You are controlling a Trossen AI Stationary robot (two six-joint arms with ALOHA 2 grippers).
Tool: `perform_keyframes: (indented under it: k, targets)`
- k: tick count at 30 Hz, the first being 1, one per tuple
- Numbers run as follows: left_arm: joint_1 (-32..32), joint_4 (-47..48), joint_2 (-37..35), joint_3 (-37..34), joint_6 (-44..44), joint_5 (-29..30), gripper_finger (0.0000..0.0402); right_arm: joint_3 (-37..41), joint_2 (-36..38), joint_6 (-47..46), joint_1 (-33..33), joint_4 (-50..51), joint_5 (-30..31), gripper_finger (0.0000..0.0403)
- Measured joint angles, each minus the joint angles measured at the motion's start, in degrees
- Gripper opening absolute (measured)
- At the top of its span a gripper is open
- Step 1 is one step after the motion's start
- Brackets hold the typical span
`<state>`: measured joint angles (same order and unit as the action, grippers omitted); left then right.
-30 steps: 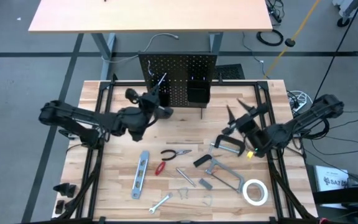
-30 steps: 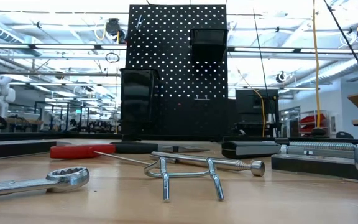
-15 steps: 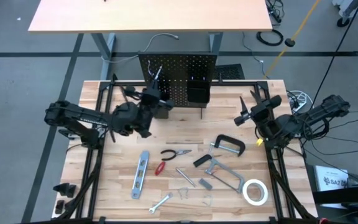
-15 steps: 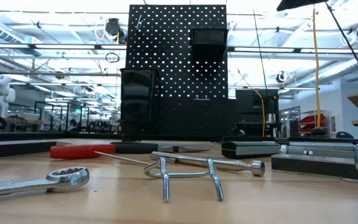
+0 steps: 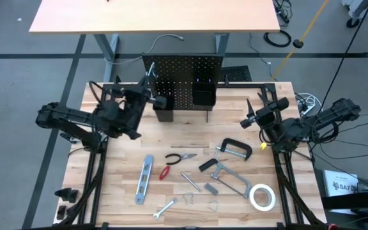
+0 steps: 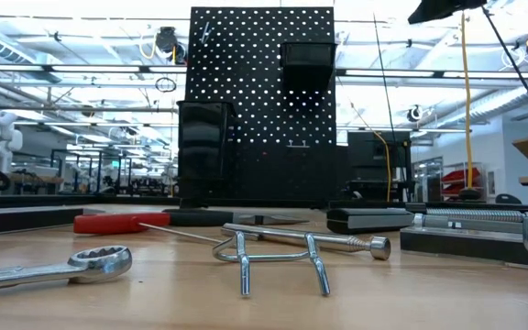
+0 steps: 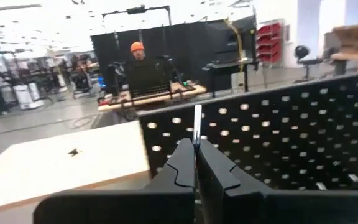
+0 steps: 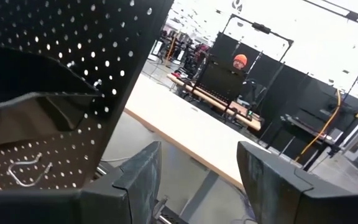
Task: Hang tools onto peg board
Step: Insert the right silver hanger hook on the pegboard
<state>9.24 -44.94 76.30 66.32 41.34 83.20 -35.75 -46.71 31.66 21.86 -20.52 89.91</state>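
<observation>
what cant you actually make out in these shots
- Thin silver piece pinched in the shut left tool: left wrist view shows only its tip, the fingers hide the rest.
- Black perforated peg board: high view sees it from above, so its hooks are too small.
- Right tool: open, nothing between its fingers.
</observation>
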Motion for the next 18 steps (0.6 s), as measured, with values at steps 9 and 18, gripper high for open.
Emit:
perform_keyframes:
  k: [9, 18]
  targets:
    - [-4.65, 13.93, 5.61, 0.00, -21.88, -8.44, 0.0000, 0.00, 0.01, -1.03, -1.70, 0.69, 0.00, 0.0201]
    - [-8.55, 11.07, 7.71, 0.00, -21.80, -10.25, 0.0000, -0.01, -0.01, -1.03, -1.89, 0.71, -0.01, 0.0201]
